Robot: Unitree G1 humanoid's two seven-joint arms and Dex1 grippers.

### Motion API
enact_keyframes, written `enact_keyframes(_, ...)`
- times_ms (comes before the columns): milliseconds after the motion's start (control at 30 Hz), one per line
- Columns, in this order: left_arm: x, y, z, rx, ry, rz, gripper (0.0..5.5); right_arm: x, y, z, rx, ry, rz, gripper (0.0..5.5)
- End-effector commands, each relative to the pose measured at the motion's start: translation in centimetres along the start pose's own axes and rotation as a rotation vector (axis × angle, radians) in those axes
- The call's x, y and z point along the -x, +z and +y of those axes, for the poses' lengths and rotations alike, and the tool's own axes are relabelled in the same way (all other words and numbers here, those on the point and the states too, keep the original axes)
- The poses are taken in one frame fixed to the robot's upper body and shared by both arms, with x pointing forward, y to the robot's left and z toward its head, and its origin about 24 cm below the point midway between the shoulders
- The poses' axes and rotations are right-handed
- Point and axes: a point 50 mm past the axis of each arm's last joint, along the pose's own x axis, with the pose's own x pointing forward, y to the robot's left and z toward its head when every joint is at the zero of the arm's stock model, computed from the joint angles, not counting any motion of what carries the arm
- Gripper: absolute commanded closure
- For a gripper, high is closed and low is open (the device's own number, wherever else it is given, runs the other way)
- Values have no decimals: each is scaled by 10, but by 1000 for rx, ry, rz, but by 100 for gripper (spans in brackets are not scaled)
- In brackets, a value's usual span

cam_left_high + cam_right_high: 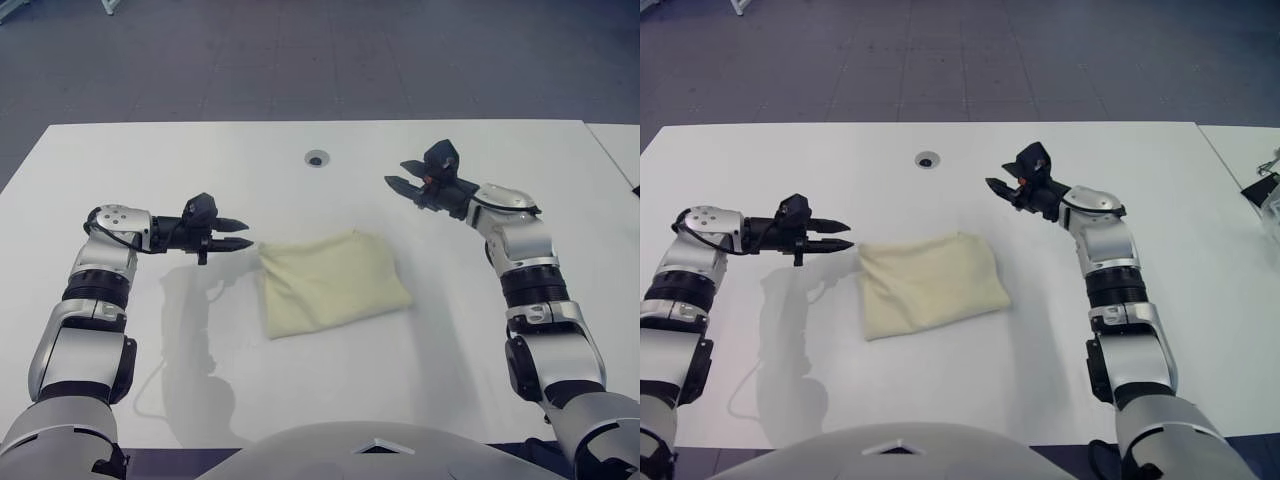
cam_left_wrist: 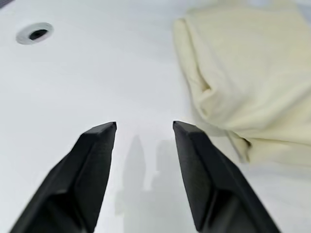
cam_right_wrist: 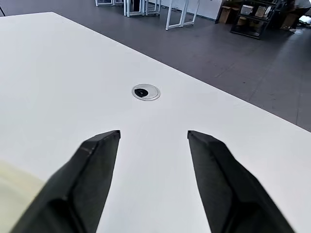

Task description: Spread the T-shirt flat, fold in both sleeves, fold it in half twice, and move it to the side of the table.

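**Operator:** Where was the T-shirt (image 1: 330,283) at that moment?

**Observer:** You had it lying on the white table (image 1: 150,170), about in the middle and not at either side edge. It was pale yellow and folded into a thick, rough rectangle, turned a little askew. Doubled layers showed along the edge nearest your left arm.

**Operator:** And the left claw?

**Observer:** Your left claw (image 1: 249,232) hung just beside that edge of the shirt, pointing at it but apart from the cloth. Its two black fingers (image 2: 92,160) were spread with bare tabletop between them, so it was released and gripped nothing.

**Operator:** The right one?

**Observer:** Your right claw (image 1: 394,173) was held above the table past the far right corner of the shirt, near it but clear of it. Its tips pointed toward the round cable hole (image 1: 317,158) in the tabletop, which sat beyond the shirt toward the far edge. Those tips were parted too, with nothing between them.

**Operator:** Was either claw touching the table?

**Observer:** No, the tips of your left one hung over the top without resting on it. Your right one was raised off the surface too.

**Operator:** So neither claw held the cloth?

**Observer:** Right, you had both claws released, one on each side of the folded shirt, and the shirt lay free on the table.
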Motion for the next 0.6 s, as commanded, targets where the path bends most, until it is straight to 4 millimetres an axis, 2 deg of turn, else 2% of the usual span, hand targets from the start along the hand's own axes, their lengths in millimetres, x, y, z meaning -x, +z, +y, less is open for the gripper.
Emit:
enact_keyframes(33,-24,37,-2,-93,20,-161,263,7,-5,32,14,138,30,262)
enact_keyframes(67,-32,42,-7,-102,13,-181,287,8,-6,42,11,178,37,262)
enact_keyframes(100,-38,46,-12,-112,7,-193,288,10,-8,50,7,211,44,279)
enact_keyframes(167,-48,46,-26,-119,-46,-199,325,11,-14,63,-1,250,68,313)
enact_keyframes(267,-54,26,-46,-161,-68,-104,376,11,-30,77,-18,288,135,362)
enact_keyframes(333,-53,2,-55,-243,-58,38,412,12,-41,82,-11,287,181,397)
enact_keyframes(433,-50,-25,-58,-344,4,192,462,12,-50,87,0,285,221,351)
enact_keyframes(600,-45,-45,-64,-343,48,226,538,12,-57,86,-35,247,267,280)
